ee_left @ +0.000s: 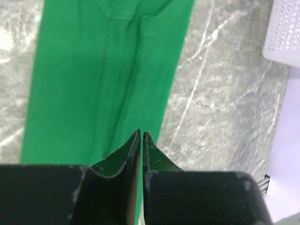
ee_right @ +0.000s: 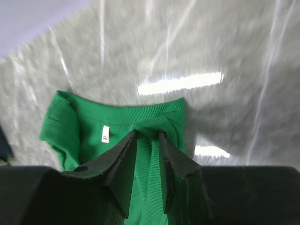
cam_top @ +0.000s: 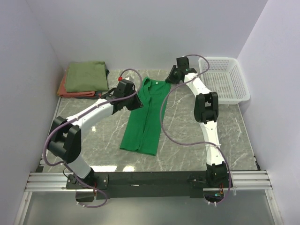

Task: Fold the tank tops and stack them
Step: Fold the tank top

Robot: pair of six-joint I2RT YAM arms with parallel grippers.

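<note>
The bright green tank top (cam_top: 143, 117) lies folded lengthwise on the marble table, neck end toward the back. My right gripper (cam_top: 171, 75) is at its neck end and is opening on the ribbed neckline (ee_right: 154, 115), with cloth bunched between the fingers (ee_right: 123, 159). My left gripper (cam_top: 135, 102) is over the top's left edge, with its jaws shut and no cloth seen in them; the top (ee_left: 93, 84) lies flat beyond its tips (ee_left: 141, 134). The olive green top (cam_top: 86, 76) lies folded on the rust-red top (cam_top: 63, 90) at the back left.
A white mesh basket (cam_top: 225, 79) stands at the back right, and its corner shows in the left wrist view (ee_left: 283, 33). Walls close in the table on the left, back and right.
</note>
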